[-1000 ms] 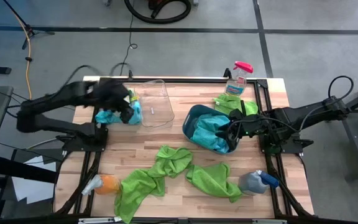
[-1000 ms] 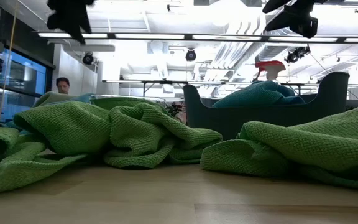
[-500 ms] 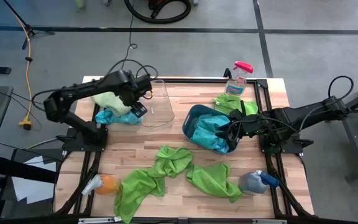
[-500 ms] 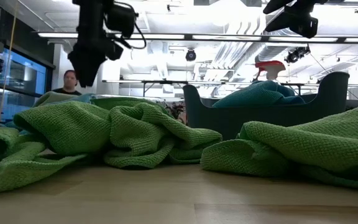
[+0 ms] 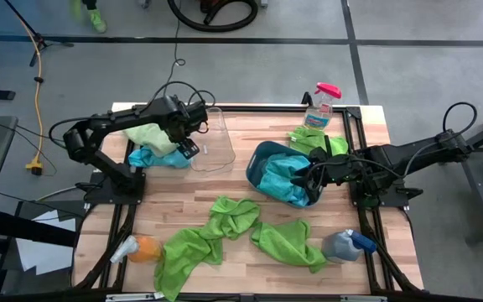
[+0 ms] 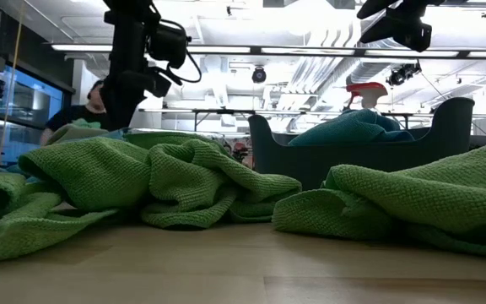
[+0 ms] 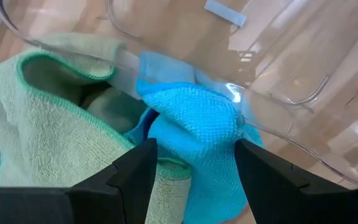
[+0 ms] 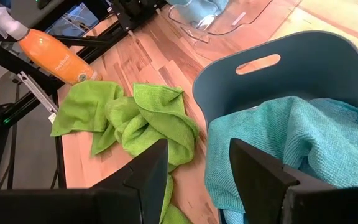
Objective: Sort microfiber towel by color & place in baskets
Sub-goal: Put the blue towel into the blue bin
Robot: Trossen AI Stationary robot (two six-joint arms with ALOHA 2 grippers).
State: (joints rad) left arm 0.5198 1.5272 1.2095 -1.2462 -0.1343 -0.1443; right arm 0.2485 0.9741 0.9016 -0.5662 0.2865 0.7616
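Observation:
A bright blue towel [image 7: 194, 124] lies bunched against a pale green towel [image 7: 42, 124] on the table, beside the clear basket [image 5: 212, 143]. My left gripper [image 7: 194, 180] points down over them, open, one finger on each side of the blue towel's raised fold. The dark teal basket [image 5: 254, 159] holds a teal towel [image 8: 278, 137]. My right gripper [image 8: 201, 180] hangs open above that basket's rim, nothing between its fingers. Lime green towels [image 5: 233, 214] lie crumpled on the near half of the table.
An orange spray bottle [image 5: 141, 249] lies near the front left. A grey-blue one [image 5: 346, 245] lies at the front right, and a clear one with a pink top [image 5: 321, 105] stands at the far edge. Another green towel [image 5: 317, 143] lies behind the teal basket.
My left gripper has come down, tipping until it points down over the blue towel. The pale green towel beside it now shows. My right gripper has kept still.

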